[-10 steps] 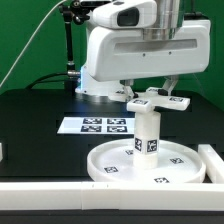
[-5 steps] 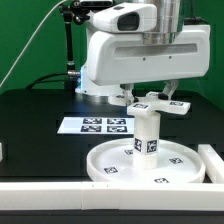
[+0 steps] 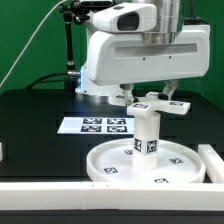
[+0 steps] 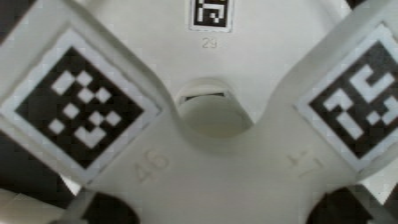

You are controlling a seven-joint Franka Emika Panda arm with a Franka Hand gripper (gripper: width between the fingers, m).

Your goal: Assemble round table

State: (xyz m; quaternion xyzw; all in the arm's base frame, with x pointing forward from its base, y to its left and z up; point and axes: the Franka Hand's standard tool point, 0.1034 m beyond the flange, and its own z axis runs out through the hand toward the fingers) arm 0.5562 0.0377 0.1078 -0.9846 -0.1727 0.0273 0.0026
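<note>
Pincer (image 3: 150, 94) first: parked low over the cross-shaped base piece (image 3: 158, 103), fingers down beside its arms; clenched on the cross.

Nearest the camera, white border frame (image 3: 60, 190) along the front and up the exterior view's right; just behind, round disc (image 3: 108, 160) lying flat, rim up, tags on its floor; upright near the middle of the disc, cylinder leg (image 3: 148, 132), tags on its side; perched on top of the leg, the cross, roughly level; further back on the black table (image 3: 30, 135), marker board (image 3: 78, 125), apart from the disc.

Step in hand, at a guess: seating or twisting the cross onto the leg top, so pretty late in the build. Next up, probably: staying centred on the leg's axis, pressing or turning without tipping the leg, then lifting the pincer straight off.

Hard to make out: the joint between cross and leg, hidden under the cross; same for the leg's foot in the disc, seated or just standing, no idea. Wrist view filled by the cross (image 4: 214, 150), blurry, two big tags and the leg showing below, between two arms, in the middle; dark bits in the corners, fingers or table, can't say.
</note>
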